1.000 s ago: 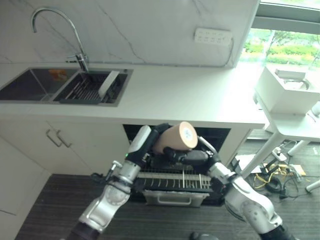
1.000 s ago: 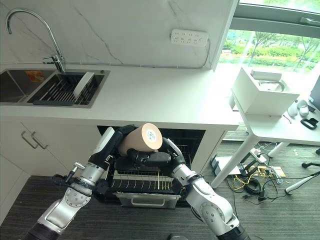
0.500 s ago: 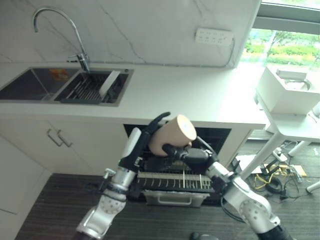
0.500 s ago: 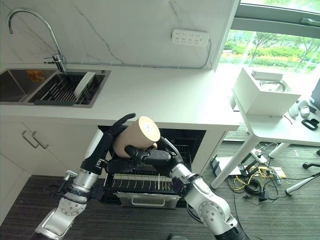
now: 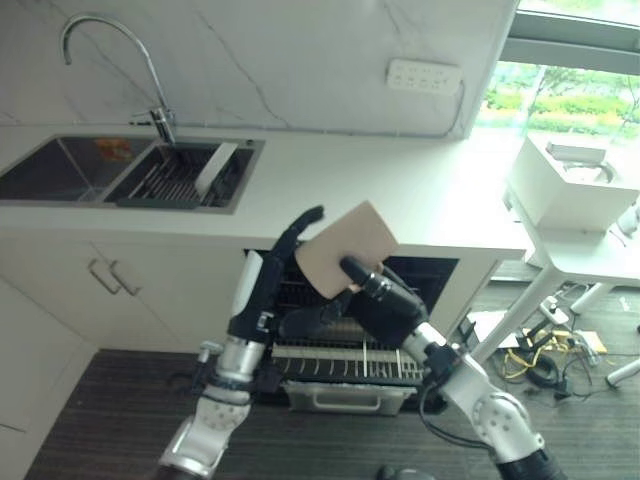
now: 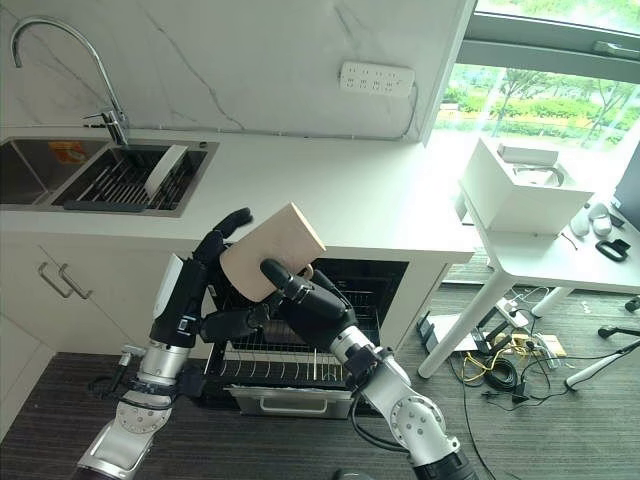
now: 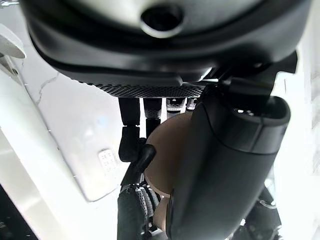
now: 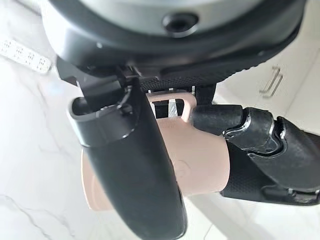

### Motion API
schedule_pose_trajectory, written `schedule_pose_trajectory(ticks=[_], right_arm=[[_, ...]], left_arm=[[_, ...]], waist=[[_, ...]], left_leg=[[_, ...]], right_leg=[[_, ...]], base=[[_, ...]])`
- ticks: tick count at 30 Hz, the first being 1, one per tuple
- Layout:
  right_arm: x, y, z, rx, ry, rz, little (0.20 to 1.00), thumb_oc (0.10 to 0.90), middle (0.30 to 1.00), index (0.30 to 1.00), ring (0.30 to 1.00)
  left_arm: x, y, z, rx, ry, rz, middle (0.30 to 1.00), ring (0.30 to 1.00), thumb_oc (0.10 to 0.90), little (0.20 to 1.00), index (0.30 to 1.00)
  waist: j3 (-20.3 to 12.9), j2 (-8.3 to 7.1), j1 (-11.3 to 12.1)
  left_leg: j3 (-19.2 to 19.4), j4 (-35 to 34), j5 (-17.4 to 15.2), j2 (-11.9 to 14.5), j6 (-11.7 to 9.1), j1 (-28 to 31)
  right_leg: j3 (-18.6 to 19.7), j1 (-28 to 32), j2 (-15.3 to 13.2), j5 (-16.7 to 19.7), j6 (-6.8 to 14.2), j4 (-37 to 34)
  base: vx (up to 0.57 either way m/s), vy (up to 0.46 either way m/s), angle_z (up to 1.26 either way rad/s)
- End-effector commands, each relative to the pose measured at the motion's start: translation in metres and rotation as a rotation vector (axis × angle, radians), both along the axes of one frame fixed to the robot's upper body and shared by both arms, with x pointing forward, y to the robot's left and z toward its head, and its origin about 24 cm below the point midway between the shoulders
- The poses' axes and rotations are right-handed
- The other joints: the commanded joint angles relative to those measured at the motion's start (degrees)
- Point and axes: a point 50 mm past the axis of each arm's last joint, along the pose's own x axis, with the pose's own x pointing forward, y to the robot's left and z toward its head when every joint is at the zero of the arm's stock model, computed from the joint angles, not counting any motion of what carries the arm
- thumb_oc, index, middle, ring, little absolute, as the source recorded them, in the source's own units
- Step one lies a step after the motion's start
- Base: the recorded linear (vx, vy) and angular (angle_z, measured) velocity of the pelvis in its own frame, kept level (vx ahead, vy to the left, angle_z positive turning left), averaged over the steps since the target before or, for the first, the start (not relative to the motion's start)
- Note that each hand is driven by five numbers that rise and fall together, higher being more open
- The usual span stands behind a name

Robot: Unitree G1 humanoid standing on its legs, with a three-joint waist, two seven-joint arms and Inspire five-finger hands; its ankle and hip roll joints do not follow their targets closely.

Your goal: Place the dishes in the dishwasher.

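Lower part of the beige cup (image 6: 268,256) hidden behind the right hand (image 6: 310,305), its mouth turned away and unseen, with much of the dishwasher rack (image 6: 275,362) and the dark dishwasher opening (image 6: 375,285) blocked by both arms.

White marble-veined wall (image 5: 300,60), pale stone countertop (image 5: 380,190), dark wood-plank floor (image 5: 100,420), bright window (image 6: 540,100), small white side table (image 6: 560,255).
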Motion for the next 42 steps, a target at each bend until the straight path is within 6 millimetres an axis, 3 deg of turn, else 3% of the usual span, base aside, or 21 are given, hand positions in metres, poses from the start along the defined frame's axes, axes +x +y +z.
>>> schedule_pose_trajectory(ticks=[1, 21, 27, 38, 42], right_arm=[[0.02, -0.088, 0.034, 0.202, -0.157, -0.441, 0.3, 0.4, 0.3, 0.3, 0.3], [0.016, -0.121, 0.035, 0.065, -0.241, -0.628, 0.3, 0.4, 0.3, 0.3, 0.3], [0.014, -0.126, 0.027, -0.316, -0.299, -0.613, 0.3, 0.4, 0.3, 0.3, 0.3], [0.014, -0.123, 0.033, -0.455, -0.358, -0.545, 0.3, 0.4, 0.3, 0.3, 0.3], [0.014, -0.121, 0.035, -0.502, -0.367, -0.497, 0.3, 0.4, 0.3, 0.3, 0.3]], left_arm=[[0.006, 0.081, 0.038, -0.32, -0.189, 0.342, 0.9, 0.9, 0.8, 0.9, 0.9], [-0.004, 0.118, 0.014, -0.338, -0.034, 0.498, 0.9, 0.9, 0.8, 0.9, 0.9], [0.02, 0.078, 0.004, 0.023, 0.351, 0.115, 0.9, 0.9, 0.8, 0.9, 0.9], [0.039, 0.065, -0.02, 0.359, 0.673, 0.028, 0.9, 0.9, 0.8, 0.9, 0.9], [0.047, 0.061, -0.018, 0.405, 0.709, 0.017, 0.9, 0.9, 0.8, 0.9, 0.9]], waist=[[-2.2, -0.3, 0.84], [-1.96, 0.07, 0.66], [-0.95, 1.12, -0.25], [0.25, 2.77, -2.75], [1.29, 3.21, -3.85]], left_leg=[[1.18, 0.52, -2.23, 2.7, -0.66, 0.69], [1.02, 0.52, -2.05, 2.66, -0.74, 0.87], [1.14, 0.52, -1.69, 2.61, -0.58, 0.72], [2.63, 0.52, -1.31, 3.29, -0.57, 0.99], [3.28, 0.52, -0.99, 3.68, -0.72, 0.98]], right_leg=[[1.65, 4.58, -1.93, -3.48, 5.12, -2.57], [1.89, 4.81, -1.8, -3.69, 4.91, -2.57], [2.14, 4.52, -1.66, -3.3, 5.31, -2.57], [3.21, 3.89, -1.17, -2.89, 5.96, -2.57], [3.94, 3.45, -0.99, -2.61, 6.05, -2.57]], base=[[0.0, 0.0, 0.0], [0.0, 0.0, 0.0], [-0.04, 0.018, 0.01], [-0.01, 0.004, -0.03], [0.02, 0.007, -0.01]])
